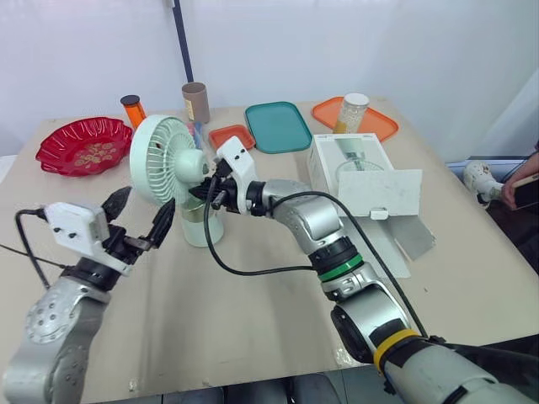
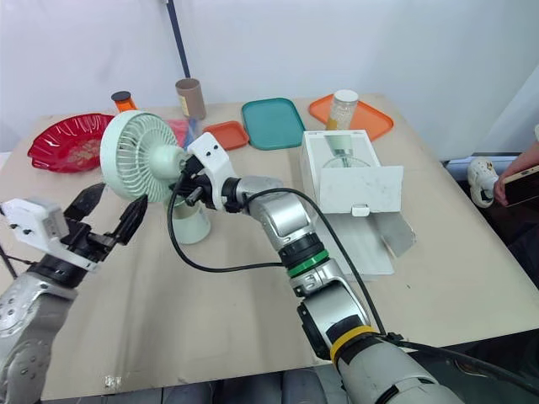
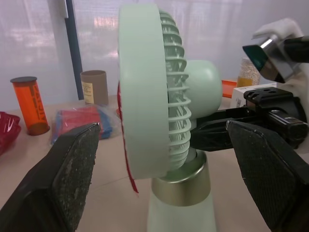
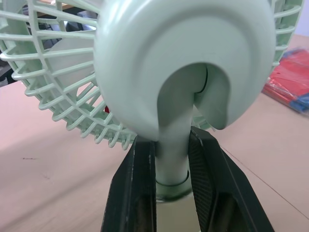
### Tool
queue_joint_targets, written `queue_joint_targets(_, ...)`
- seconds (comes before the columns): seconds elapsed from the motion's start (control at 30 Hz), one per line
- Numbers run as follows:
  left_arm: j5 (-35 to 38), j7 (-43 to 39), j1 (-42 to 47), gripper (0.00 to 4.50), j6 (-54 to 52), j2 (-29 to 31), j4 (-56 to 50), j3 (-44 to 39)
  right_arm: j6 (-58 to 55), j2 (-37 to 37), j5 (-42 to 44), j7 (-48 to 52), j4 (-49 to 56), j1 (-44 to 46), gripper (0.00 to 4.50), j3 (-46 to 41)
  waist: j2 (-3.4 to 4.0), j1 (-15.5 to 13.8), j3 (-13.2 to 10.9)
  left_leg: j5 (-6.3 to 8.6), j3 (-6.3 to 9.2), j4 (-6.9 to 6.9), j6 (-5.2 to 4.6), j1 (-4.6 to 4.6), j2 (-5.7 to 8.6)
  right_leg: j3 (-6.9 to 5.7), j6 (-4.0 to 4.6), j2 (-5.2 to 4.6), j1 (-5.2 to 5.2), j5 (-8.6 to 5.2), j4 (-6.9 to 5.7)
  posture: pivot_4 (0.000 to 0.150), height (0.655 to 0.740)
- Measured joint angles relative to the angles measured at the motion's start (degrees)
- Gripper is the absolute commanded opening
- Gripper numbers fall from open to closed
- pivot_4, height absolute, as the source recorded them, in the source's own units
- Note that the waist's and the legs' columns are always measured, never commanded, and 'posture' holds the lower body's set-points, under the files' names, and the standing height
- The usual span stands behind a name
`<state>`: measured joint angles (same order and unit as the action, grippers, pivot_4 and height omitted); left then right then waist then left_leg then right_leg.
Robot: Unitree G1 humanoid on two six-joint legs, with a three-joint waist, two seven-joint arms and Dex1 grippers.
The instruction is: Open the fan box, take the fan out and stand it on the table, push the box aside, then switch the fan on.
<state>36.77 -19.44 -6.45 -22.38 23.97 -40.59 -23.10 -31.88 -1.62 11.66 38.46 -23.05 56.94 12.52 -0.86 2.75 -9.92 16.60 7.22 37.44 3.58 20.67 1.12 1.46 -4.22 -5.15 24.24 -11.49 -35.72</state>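
Observation:
The pale green fan (image 1: 164, 158) stands upright on the table, its base (image 1: 199, 225) on the tabletop and its grille facing my left. My right gripper (image 1: 208, 190) is shut on the fan's neck (image 4: 171, 159), just below the round motor housing, one black finger (image 4: 137, 188) on each side. My left gripper (image 1: 143, 209) is open, close to the fan's front; its fingers (image 3: 72, 179) bracket the fan (image 3: 149, 96) without touching it. The white fan box (image 1: 354, 172) lies open to the right of the fan, its flap (image 1: 381, 195) folded toward the front.
At the back stand a red dish (image 1: 84, 145), an orange bottle (image 1: 132, 109), a cardboard tube (image 1: 195, 101), a teal tray (image 1: 278, 126) and an orange tray (image 1: 375, 122) bearing a jar (image 1: 352, 111). A person's hand (image 1: 522, 187) holds a phone beyond the table's right edge.

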Motion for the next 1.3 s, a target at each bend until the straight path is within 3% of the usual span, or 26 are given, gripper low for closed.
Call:
queue_joint_targets(0.3, 11.2, -4.89, -3.33, 4.44, -0.9, 5.56, 1.9, -10.34, 0.45, 1.65, 0.43, 0.62, -1.04, 0.37, 0.53, -1.8, -0.01, 0.03, 0.0, 0.01, 0.0, 0.0, -0.01, 0.01, 0.0, 0.0, 0.0, 0.0, 0.0, -0.01, 0.01, 0.15, 0.7384)
queue_joint_targets(0.57, 21.28, -8.18, -7.62, 4.44, -4.52, 10.68, 1.89, -13.99, 0.54, 4.22, 0.52, 1.13, -1.82, 0.92, 0.53, -3.68, 0.0, 0.23, -0.01, 0.02, -0.06, -0.04, -0.03, 0.0, -0.03, 0.0, 0.03, 0.01, 0.07, -0.03, -0.03, 0.15, 0.7384)
queue_joint_targets(1.03, 27.22, -10.38, -12.14, 4.44, -6.81, 13.98, 7.57, -23.24, 0.7, 9.38, 2.37, 6.15, 1.0, 0.37, 0.53, -4.5, 0.01, 0.26, -0.01, 0.04, -0.13, -0.06, -0.06, 0.01, -0.06, 0.0, 0.05, 0.0, 0.11, -0.04, -0.04, 0.15, 0.7384)
queue_joint_targets(1.3, 26.17, -12.03, -16.69, 4.44, -6.77, 13.95, 7.24, -24.01, 0.69, 11.86, 3.32, 9.46, 2.44, -1.22, 0.53, -4.48, 0.01, 0.26, -0.02, 0.04, -0.21, -0.05, -0.06, -0.01, -0.09, 0.0, 0.09, 0.0, 0.12, -0.06, -0.1, 0.15, 0.7384)
